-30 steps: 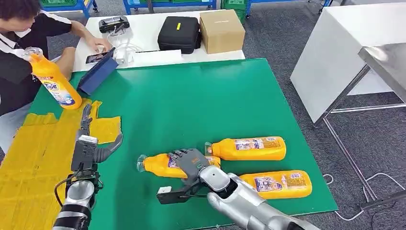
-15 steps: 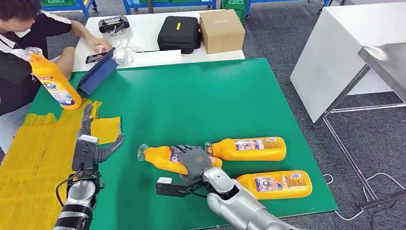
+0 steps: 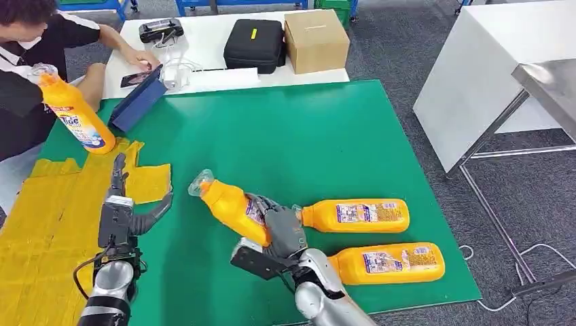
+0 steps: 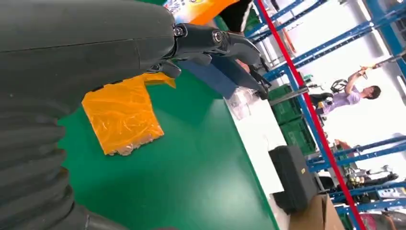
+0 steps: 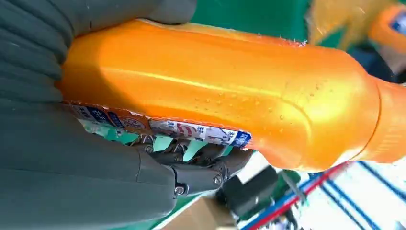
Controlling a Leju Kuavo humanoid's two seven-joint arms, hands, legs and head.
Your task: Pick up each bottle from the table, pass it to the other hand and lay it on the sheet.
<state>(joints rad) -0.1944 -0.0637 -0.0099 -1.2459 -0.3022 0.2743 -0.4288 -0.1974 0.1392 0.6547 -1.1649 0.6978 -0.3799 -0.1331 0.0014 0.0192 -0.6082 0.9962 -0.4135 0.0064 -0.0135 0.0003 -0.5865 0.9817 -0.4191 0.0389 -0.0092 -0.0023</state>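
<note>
My right hand (image 3: 282, 229) grips an orange bottle (image 3: 229, 204) and holds it tilted above the green table (image 3: 285, 136), cap end toward the upper left. The right wrist view shows the same bottle (image 5: 215, 91) close up with my fingers (image 5: 201, 167) wrapped under it. Two more orange bottles lie on the table: one (image 3: 356, 214) just right of my hand, another (image 3: 387, 262) nearer the front edge. My left hand (image 3: 122, 204) hovers open over the edge of the yellow sheet (image 3: 47, 217), fingers spread. An upright orange bottle (image 3: 71, 115) stands at the sheet's far end.
A person (image 3: 27, 61) sits at the far left by a blue tablet case (image 3: 138, 105). Behind the green table, a white table carries a black case (image 3: 255, 46) and a cardboard box (image 3: 314, 41). A white table (image 3: 489, 81) stands to the right.
My right hand has closed on the lying bottle and lifted it off the table, tilting its cap end up and to the left. The left hand has barely moved.
</note>
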